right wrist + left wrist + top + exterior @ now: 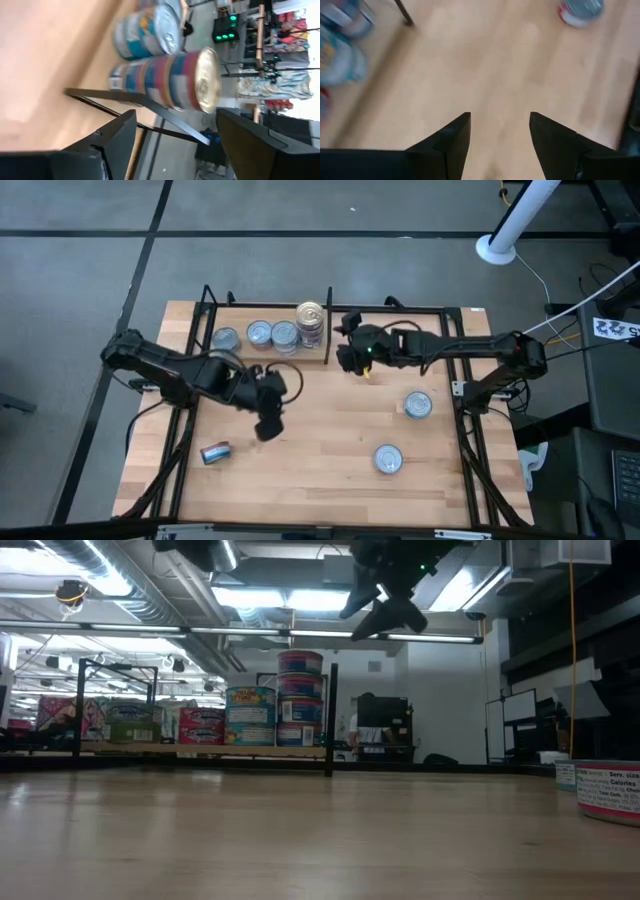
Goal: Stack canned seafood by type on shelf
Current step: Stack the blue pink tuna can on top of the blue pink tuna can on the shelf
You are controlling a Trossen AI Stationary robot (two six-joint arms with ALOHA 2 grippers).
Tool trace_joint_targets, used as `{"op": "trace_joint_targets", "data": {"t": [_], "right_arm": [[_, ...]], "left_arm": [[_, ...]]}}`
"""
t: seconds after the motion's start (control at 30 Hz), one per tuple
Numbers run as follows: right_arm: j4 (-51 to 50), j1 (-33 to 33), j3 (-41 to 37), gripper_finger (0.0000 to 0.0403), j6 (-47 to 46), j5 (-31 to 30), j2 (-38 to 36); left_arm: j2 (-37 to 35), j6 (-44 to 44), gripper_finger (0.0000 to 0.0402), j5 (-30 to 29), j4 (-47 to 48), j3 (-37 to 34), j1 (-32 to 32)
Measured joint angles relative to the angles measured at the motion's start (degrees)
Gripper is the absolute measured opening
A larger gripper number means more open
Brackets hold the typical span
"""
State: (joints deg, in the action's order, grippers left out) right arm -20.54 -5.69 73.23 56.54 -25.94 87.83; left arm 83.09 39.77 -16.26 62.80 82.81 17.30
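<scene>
Wooden shelf board [320, 440]: loose silver-topped round tins [388, 459] look rigid, slick-walled, fairly light; grip across the diameter. Left gripper [268, 425] and right gripper [350, 345] gape, empty.

Even, soft light from above in the overhead view. The low view is dim, with glaring ceiling lights [285, 598]. Both wrist views are motion-blurred, smearing the tins [170, 80].

left claw [268, 423]: fingers apart, empty, arm bent inward | right claw [349, 340]: fingers apart, empty, arm outstretched
</scene>
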Motion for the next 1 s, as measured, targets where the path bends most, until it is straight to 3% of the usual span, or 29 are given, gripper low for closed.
{"op": "trace_joint_targets", "data": {"t": [0.33,0.63,0.87,1.0], "right_arm": [[-1.98,5.18,0.00,0.0273,-5.67,-0.01,0.04],[-2.82,8.49,0.00,0.0273,-8.49,-0.14,0.04],[-8.77,9.59,0.00,0.0273,-12.13,-0.05,0.07],[-11.94,9.42,0.00,0.0273,-14.86,-0.04,0.07]], "left_arm": [[0.00,7.78,0.0202,2.49,1.37,-0.02,4.47],[0.22,16.45,0.0250,2.55,5.98,-0.05,2.87],[0.26,17.62,0.0264,13.03,10.46,-0.12,4.43],[0.29,19.44,0.0265,14.76,10.29,-2.07,8.98]]}}
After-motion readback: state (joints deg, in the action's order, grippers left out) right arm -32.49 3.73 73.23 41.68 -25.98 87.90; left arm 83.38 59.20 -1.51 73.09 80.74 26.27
